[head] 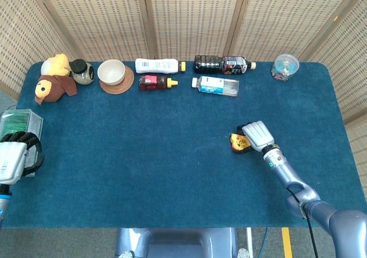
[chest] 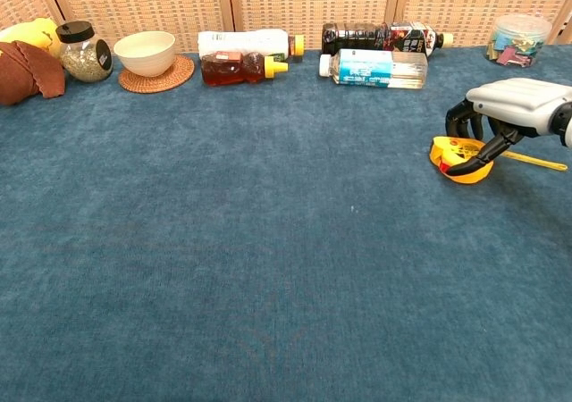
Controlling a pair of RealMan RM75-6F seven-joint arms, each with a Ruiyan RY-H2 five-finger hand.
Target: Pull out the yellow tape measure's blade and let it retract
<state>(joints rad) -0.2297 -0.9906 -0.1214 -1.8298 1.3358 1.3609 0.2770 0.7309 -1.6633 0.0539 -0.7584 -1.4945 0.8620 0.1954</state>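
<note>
Head view: your right hand (head: 256, 136) sits over the yellow tape measure (head: 236, 143), right of table centre; grip unclear here. Left hand (head: 12, 157) curled, empty, at the left edge.
Chest view: fingers (chest: 472, 154) hooked on the case; blade (chest: 534, 160) partly out, retraction pending. Water bottle (chest: 375, 68) well apart; nothing obstructs

Matt blue cloth table (chest: 268, 268); woven coaster (chest: 155, 77).
</note>
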